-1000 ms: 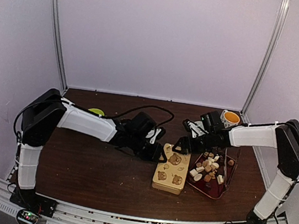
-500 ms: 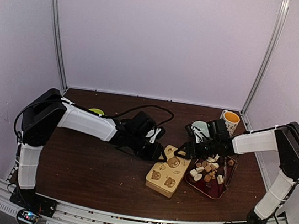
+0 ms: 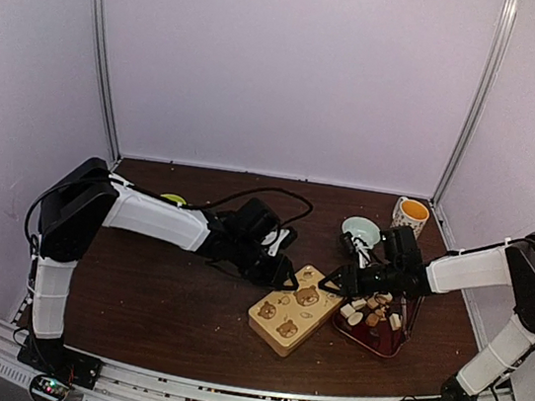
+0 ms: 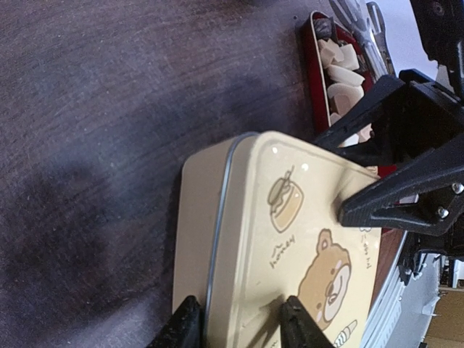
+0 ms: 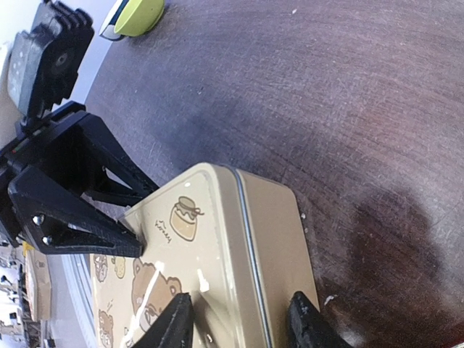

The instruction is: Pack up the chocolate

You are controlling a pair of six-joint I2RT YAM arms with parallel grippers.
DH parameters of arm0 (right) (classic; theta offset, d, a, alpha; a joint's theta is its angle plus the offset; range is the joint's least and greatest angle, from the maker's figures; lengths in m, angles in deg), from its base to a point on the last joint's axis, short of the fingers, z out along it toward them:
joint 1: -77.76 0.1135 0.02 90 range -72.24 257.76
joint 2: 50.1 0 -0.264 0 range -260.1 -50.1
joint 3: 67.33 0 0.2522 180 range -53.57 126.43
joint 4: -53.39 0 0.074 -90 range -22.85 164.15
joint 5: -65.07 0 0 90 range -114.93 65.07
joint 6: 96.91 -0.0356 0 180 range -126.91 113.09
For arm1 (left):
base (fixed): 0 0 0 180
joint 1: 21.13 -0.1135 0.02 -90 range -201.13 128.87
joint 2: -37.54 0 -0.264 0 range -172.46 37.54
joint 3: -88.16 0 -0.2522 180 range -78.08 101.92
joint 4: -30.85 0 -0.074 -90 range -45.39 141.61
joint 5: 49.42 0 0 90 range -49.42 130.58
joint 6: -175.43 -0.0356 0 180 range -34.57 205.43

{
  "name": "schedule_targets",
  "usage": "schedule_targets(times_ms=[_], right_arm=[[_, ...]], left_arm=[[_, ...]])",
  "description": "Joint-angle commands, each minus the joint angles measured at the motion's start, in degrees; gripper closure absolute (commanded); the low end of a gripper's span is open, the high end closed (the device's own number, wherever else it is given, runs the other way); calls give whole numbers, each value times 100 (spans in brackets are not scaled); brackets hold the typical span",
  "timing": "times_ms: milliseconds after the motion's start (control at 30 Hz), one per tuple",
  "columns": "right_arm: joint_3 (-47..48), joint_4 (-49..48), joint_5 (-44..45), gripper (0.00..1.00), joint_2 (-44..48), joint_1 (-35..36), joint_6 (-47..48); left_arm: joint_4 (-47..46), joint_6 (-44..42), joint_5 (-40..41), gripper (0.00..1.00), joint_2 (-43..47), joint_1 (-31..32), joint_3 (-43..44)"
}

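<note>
The chocolate (image 3: pixel 370 306), small white, tan and dark pieces, lies in a red tray (image 3: pixel 379 341) at the right; it also shows in the left wrist view (image 4: pixel 339 64). A tan tin with bear pictures (image 3: pixel 295 309), its lid on, sits angled just left of the tray. My left gripper (image 3: pixel 283 277) and right gripper (image 3: pixel 336 280) both hold the tin's far end. In the left wrist view my left gripper (image 4: pixel 243 326) straddles the tin (image 4: pixel 290 225), one finger on the side wall, one on the lid. In the right wrist view my right gripper (image 5: pixel 243 322) clamps the tin (image 5: pixel 217 239) the same way.
A pale green bowl (image 3: pixel 360 231) and a white mug with a yellow inside (image 3: pixel 411 215) stand at the back right. A small green object (image 3: pixel 174 199) lies at the back left behind my left arm. A black cable (image 3: pixel 248 196) loops across the table's back.
The tin has moved toward the front left and turned, swung by my right gripper while the left held still. My right arm has come forward, uncovering more of the green bowl behind it.
</note>
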State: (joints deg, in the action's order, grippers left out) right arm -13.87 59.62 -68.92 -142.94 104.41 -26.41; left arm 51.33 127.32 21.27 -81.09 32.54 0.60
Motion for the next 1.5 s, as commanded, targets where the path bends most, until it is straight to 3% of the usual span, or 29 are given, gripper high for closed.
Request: schedule_targets(times_ms=[0,367,1133,1467], right_arm=[[-29,197,-255,61,-76,121,-20],[-97,59,-130,72,-454,121,-293],[-609,-556,196,75,-785,122,-949],[-448,-83,498,72,-405,123,-827]], left_arm=[[491,-166,206,64,-223,-18,59],[582,-187,233,64,-280,3,103],[603,-156,296,64,-473,73,166],[656,-238,413,64,-414,82,211]])
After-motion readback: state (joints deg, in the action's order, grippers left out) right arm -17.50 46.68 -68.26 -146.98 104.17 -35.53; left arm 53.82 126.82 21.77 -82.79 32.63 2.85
